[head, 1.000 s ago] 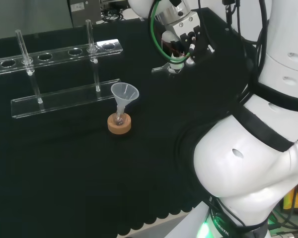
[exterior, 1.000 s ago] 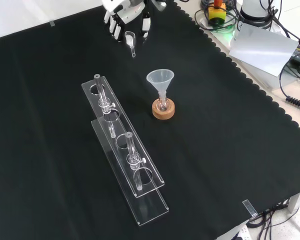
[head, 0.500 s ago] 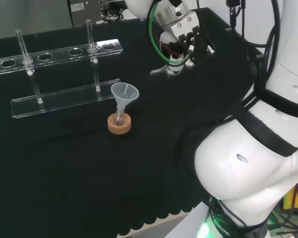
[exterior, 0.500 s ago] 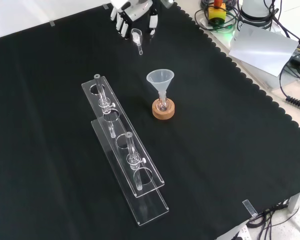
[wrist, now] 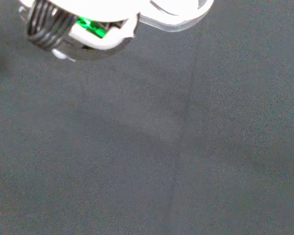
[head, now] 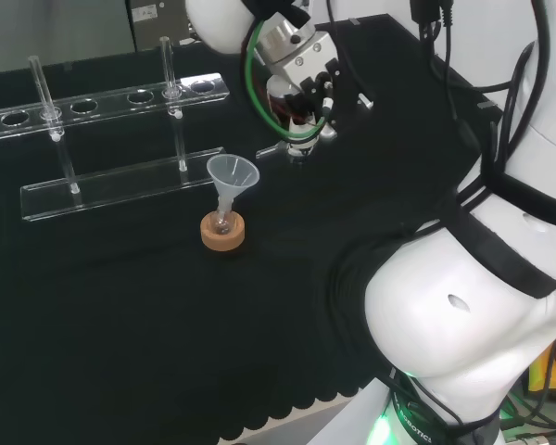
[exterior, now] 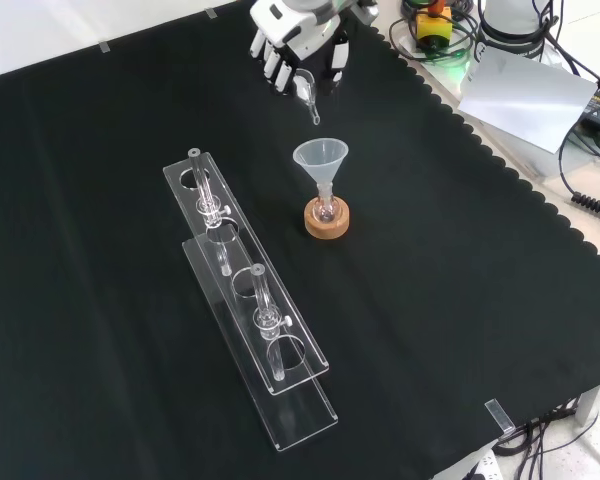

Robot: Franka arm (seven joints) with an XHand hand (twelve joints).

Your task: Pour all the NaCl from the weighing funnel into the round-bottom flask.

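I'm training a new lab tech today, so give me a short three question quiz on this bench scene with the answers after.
1. True or false: the hand holds the weighing funnel.
2. What does the round-bottom flask sit on: A) a red ribbed ring, B) a cork ring, C) bare cloth?
3. What sits in the flask's neck?

Key
1. True; its fingers curl round it.
2. B, the cork ring.
3. A clear plastic funnel, upright.
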